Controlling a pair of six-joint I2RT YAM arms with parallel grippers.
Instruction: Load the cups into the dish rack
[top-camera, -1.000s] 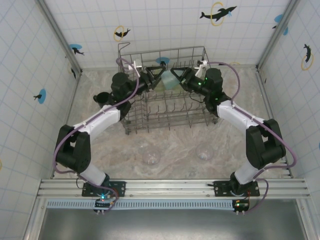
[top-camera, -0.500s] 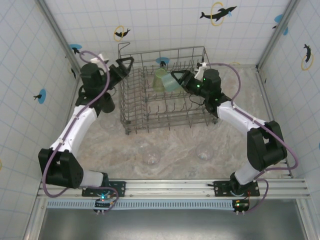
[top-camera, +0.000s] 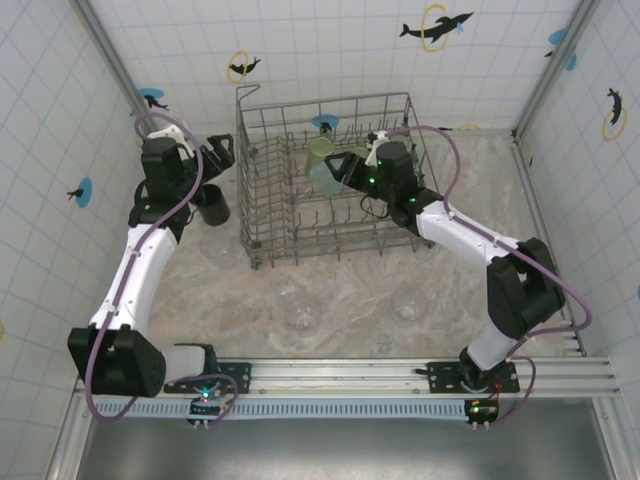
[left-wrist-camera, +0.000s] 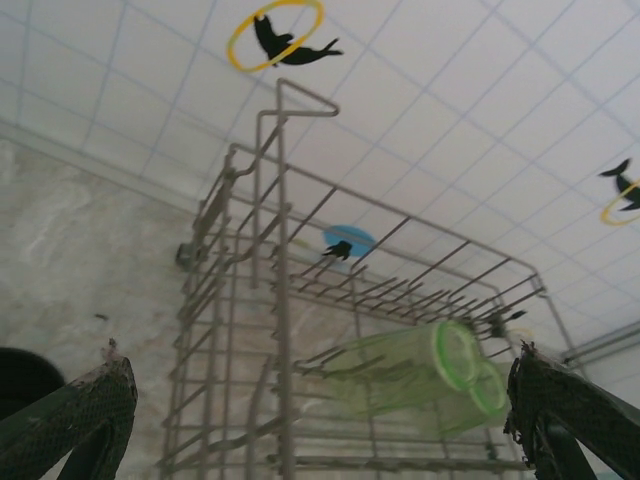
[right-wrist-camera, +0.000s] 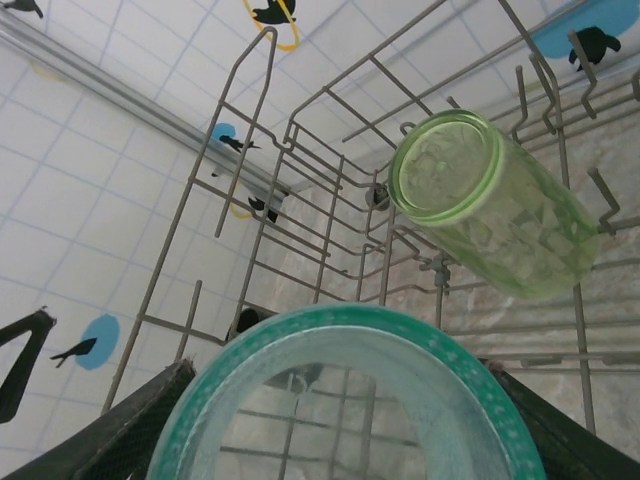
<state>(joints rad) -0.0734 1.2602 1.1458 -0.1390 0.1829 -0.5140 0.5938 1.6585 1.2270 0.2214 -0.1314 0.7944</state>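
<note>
The grey wire dish rack (top-camera: 262, 205) stands at the back of the table. A light-green tumbler (top-camera: 320, 150) (right-wrist-camera: 490, 205) (left-wrist-camera: 415, 370) stands upside down among the tines. My right gripper (top-camera: 340, 170) (right-wrist-camera: 335, 385) is inside the rack, shut on a teal cup (top-camera: 324, 178) (right-wrist-camera: 350, 400) held just in front of the tumbler. My left gripper (top-camera: 215, 150) (left-wrist-camera: 320, 440) is open and holds nothing, outside the rack's left wall. A black mug (top-camera: 212, 205) (left-wrist-camera: 18, 375) stands on the table below it.
Two clear cups (top-camera: 303, 312) (top-camera: 408, 305) sit on the marble table in front of the rack. Tiled walls close in the left, back and right sides. The rack's tall handle (left-wrist-camera: 285, 100) rises at its back-left corner.
My left gripper has opened fully and swung out of the rack to the left, leaving the green tumbler inside. My right gripper has carried the teal cup leftward and lower in the rack.
</note>
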